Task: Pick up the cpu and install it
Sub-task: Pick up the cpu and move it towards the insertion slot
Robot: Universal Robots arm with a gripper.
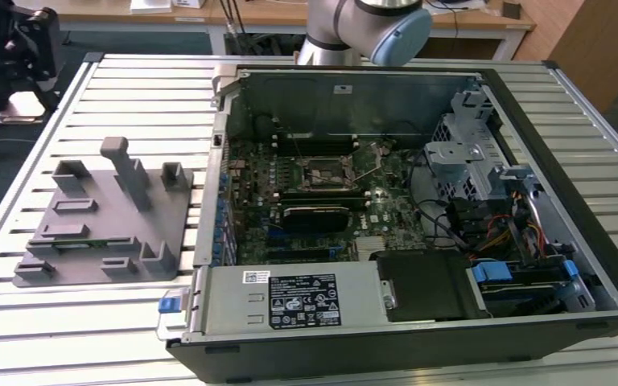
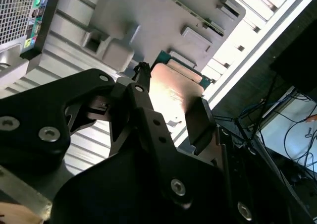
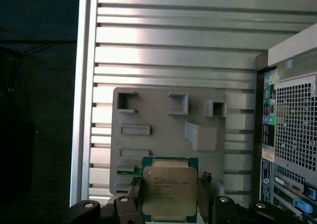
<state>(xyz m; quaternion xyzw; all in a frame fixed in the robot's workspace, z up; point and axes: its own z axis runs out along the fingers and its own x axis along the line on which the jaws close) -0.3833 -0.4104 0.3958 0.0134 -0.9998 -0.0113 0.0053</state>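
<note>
Gripper (image 3: 170,188) holds cpu (image 3: 168,196) (above slatted table (image 3: 173,45)).

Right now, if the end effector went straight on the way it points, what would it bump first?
Probably the grey block, straight beyond the chip the end effector grips; depth is unclear.

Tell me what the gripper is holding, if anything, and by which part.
The gripper is shut on the cpu. Its fingers pinch two opposite side edges, leaving the silver top bare in the first wrist view.
</note>
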